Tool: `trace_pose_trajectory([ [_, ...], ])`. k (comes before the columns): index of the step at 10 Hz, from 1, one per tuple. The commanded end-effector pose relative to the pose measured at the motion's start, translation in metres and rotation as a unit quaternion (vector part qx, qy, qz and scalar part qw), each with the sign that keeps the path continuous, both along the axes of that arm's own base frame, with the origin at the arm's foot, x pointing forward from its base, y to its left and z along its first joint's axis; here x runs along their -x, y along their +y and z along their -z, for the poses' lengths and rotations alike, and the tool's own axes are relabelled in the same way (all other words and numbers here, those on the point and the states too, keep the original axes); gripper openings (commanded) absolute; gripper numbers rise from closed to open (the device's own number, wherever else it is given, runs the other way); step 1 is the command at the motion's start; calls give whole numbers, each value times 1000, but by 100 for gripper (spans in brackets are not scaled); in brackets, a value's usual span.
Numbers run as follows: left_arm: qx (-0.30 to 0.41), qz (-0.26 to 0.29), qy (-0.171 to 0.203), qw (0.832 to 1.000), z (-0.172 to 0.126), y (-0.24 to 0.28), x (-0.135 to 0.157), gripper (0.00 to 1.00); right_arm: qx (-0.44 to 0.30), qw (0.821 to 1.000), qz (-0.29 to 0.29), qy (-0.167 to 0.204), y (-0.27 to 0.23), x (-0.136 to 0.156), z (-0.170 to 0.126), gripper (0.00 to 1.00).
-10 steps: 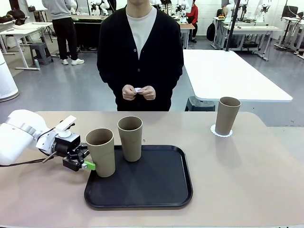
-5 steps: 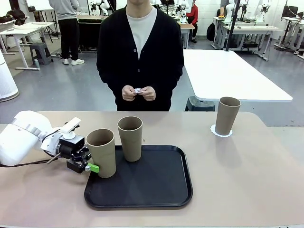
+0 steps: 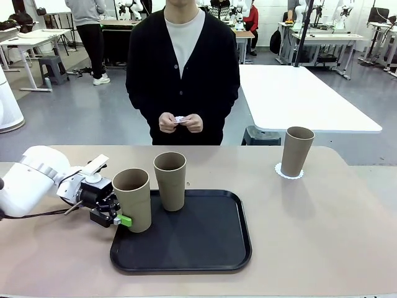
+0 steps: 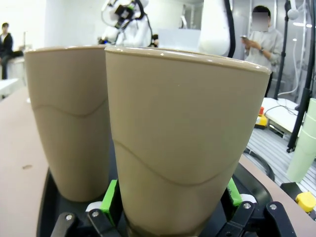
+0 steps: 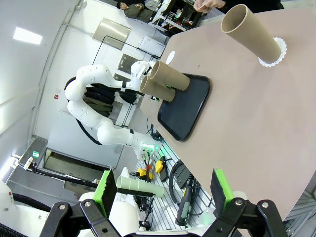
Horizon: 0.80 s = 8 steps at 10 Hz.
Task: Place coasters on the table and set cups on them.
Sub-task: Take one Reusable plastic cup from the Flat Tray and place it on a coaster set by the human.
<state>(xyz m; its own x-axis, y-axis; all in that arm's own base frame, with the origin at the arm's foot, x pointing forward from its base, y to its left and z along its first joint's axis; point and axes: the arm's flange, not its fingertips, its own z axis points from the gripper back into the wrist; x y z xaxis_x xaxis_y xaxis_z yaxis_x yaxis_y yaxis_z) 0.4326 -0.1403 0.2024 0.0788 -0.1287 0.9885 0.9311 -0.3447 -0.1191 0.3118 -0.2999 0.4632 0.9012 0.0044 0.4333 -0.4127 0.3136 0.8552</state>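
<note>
At the near edge of the tan table (image 3: 322,242), a black tray (image 3: 186,251) with rounded corners is laid flat. The left gripper (image 3: 121,217) is brought in low from the left side. Its white arm is stretched just above the tabletop, and its fingers are held level and pointed at the lower part of the nearer cup (image 3: 132,198). The cup is clamped between the green pads (image 4: 109,199), one pressed against each side near its base, as seen in the left wrist view. The cup is kept upright at the tray's left edge; whether its base is touching the tray cannot be told.

Just behind it, the second cup (image 3: 170,180) is stood upright on the tray's far left part, near the first.

The right gripper (image 5: 165,192) is held off to the side of the table, and its view is rolled steeply. Its fingers are spread wide and nothing is held between them.

Farther right, well apart from the tray, the third cup (image 3: 296,151) is set upright on a scalloped white coaster (image 3: 289,174) near the table's far edge.

Beyond the table a person is stood facing it. Both hands (image 3: 181,121) are held together at the waist, and a small white item (image 3: 180,117) is pinched between them. A white table (image 3: 298,99) is placed behind, to the right.
</note>
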Motion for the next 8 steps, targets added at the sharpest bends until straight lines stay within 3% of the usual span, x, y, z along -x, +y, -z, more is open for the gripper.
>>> trace_pose_trajectory([
  [1, 12, 3, -22, 1000, 3, -4, -2, 81, -2, 1000, -2, -3, 0, 1, 0, 100],
  [2, 12, 5, -24, 1000, 2, -3, -2, 42, -2, 1000, -2, -3, 0, 1, 0, 100],
  [4, 12, 3, -26, 1000, 1, 0, -2, 0, -2, 1000, -2, -3, 0, 1, 0, 100],
  [6, 8, 2, -25, 1000, -2, 5, 1, 0, -2, 1000, -2, -3, 0, 1, 0, 100],
  [7, 10, -1, -24, 1000, -12, 12, 7, 24, -2, 1000, -2, -3, 0, 1, 0, 100],
  [8, 13, -8, -18, 1000, -31, 23, 14, 24, -2, 1000, -2, -3, 0, 1, 0, 100],
])
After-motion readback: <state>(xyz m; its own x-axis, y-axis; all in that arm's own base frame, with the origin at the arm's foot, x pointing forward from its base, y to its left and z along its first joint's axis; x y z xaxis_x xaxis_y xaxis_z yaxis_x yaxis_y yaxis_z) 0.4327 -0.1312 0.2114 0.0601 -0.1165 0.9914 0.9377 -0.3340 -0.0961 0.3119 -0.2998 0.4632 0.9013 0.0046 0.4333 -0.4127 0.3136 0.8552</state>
